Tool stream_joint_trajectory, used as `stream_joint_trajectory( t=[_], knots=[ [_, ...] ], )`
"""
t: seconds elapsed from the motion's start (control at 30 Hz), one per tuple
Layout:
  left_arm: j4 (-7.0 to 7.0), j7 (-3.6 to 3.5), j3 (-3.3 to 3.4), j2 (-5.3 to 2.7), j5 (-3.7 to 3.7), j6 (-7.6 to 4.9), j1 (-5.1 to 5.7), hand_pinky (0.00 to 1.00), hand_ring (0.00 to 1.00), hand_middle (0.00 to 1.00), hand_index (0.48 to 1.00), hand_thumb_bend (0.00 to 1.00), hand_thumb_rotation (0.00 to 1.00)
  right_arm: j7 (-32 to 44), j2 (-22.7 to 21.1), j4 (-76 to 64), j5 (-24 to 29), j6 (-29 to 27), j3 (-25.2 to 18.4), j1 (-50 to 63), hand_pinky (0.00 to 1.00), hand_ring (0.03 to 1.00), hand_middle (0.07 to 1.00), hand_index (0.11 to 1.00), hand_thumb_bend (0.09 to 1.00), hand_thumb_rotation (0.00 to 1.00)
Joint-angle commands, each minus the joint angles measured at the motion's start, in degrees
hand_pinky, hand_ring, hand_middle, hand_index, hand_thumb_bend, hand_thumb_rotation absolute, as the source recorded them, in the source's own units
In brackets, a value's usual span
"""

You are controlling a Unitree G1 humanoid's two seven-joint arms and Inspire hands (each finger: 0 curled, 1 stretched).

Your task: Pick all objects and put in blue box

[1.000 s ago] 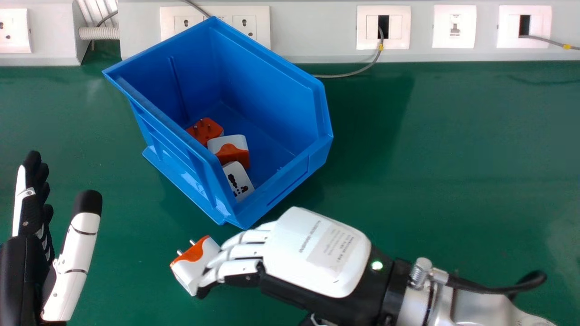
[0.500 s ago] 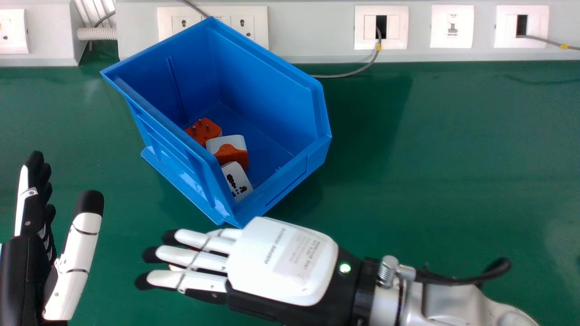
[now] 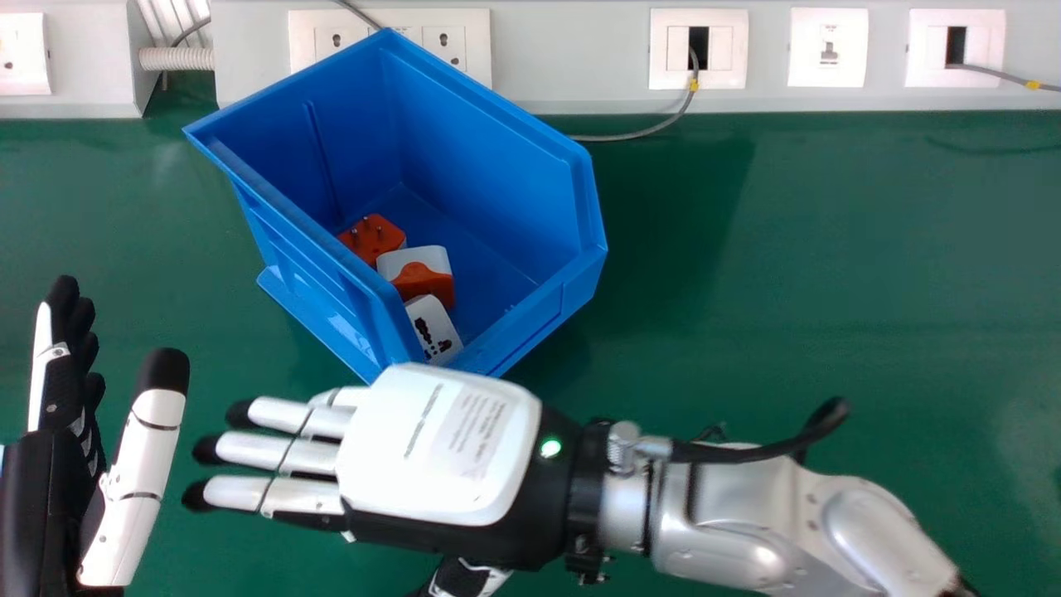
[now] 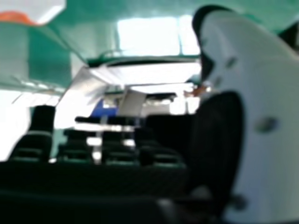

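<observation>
Well, it looks like pick-up time: the black-and-white right hand (image 3: 431, 444) has straight fingers near a white-and-orange plastic block (image 4: 39, 10). Next, grab it for the blue plastic box (image 3: 539, 319). The left hand (image 3: 141, 464) is spread too.

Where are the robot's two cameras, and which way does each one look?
Head view: sits on the robot's head, looking forward and down at the green table and blue box. The left hand, right hand and silver right forearm show.
Right hand view: sits at the right hand, looking out past its fingertips and thumb. Part of a white-and-orange thing shows too.
Both views share the right hand and what looks like the same green table.
</observation>
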Motion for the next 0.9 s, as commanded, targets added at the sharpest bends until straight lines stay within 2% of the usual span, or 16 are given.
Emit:
stream_joint_trajectory(
  t=[0.0,0.1,0.27,0.47,0.73,0.87],
  knots=[
    [-0.43,0.0,0.61,0.58,-0.16,-1.01,0.11,1.0,1.0,1.0,1.0,0.61,0.83,-1.21,1.73,0.88,-0.03,0.48,0.42,-2.51,0.84,1.0,1.0,0.991,0.186,0.0],
    [-0.36,-0.05,0.85,0.6,-0.47,-1.01,0.27,1.0,1.0,1.0,1.0,0.61,0.83,-0.45,2.9,2.77,0.23,1.91,1.28,-3.06,0.83,1.0,1.0,0.989,0.179,0.0],
    [-0.44,0.25,0.58,0.3,-0.18,-0.72,0.21,1.0,1.0,1.0,1.0,0.61,0.83,0.27,4.68,5.7,-0.38,4.96,3.03,-3.28,0.82,0.998,1.0,0.984,0.188,0.0],
    [-0.38,0.34,0.48,0.15,-0.32,-0.6,0.11,1.0,1.0,1.0,1.0,0.62,0.83,0.11,6.4,8.74,-2.53,8.77,5.21,-4.77,0.8,0.982,1.0,0.969,0.227,0.0],
    [-0.75,0.29,0.66,0.05,-0.76,-0.44,0.38,1.0,1.0,1.0,1.0,0.62,0.82,-2.35,8.9,14.44,-5.77,12.76,7.48,-8.16,0.81,0.969,0.999,0.962,0.292,0.0],
    [-0.7,0.34,0.54,-0.05,-0.71,-0.48,0.42,1.0,1.0,1.0,1.0,0.63,0.82,-2.68,9.49,15.81,-6.17,13.91,8.12,-9.0,0.78,0.955,0.991,0.954,0.373,0.0]
  ],
)
